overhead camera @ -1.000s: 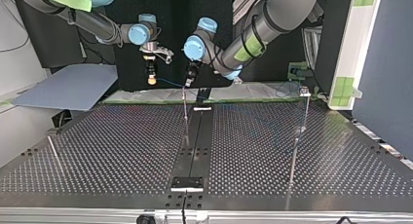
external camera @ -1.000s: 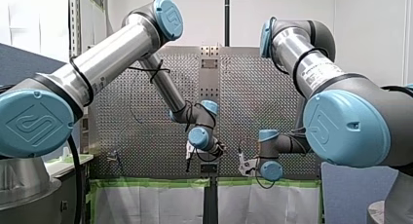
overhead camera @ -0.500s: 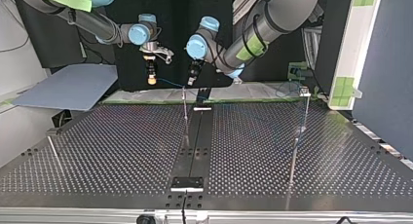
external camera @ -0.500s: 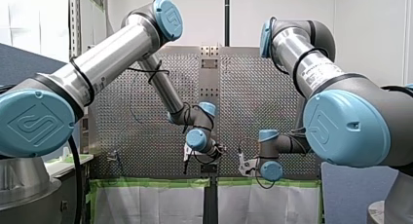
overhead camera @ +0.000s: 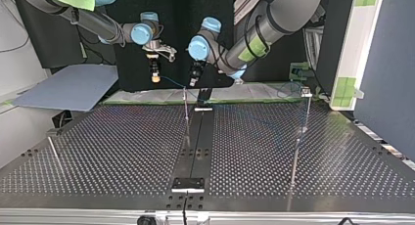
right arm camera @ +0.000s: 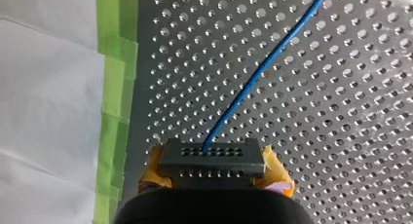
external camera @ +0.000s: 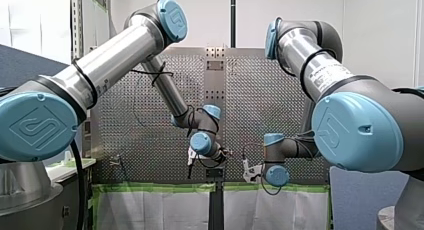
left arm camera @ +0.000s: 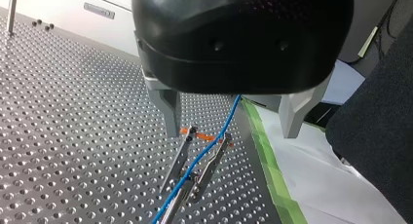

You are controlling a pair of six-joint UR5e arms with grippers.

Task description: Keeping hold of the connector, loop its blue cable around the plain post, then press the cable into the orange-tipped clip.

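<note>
- Connector (right arm camera: 212,158) is right here in my right pincer (right arm camera: 214,174), clamped between the yellow pads (right arm camera: 276,174), with its face of pin holes turned to the wrist camera.
- The blue cable (right arm camera: 263,73) leaves the middle of that face and runs off slantwise over the perforated desk (right arm camera: 341,117), away from the pincer.
- Over to my left pincer (left arm camera: 230,131): the metal fingers (left arm camera: 168,109) stand wide apart, and the cable drops through the gap between them, touching neither.
- Just below, the orange-tipped clip (left arm camera: 178,158) stands on the desk and the cable passes between its two metal arms. I cannot tell if it is seated.
- In the top view both pincers hang near the desk's far edge. My right one is at the left and my left one just beside it, and the cable is a thin blue line between them.
- A strip of green tape (right arm camera: 114,87) runs along the desk's edge, with a white sheet (right arm camera: 44,112) beyond it.
- A grey-blue board (overhead camera: 68,90) lies at the top view's left, and a white wall (external camera: 300,10) rises behind the desk in the front view.
</note>
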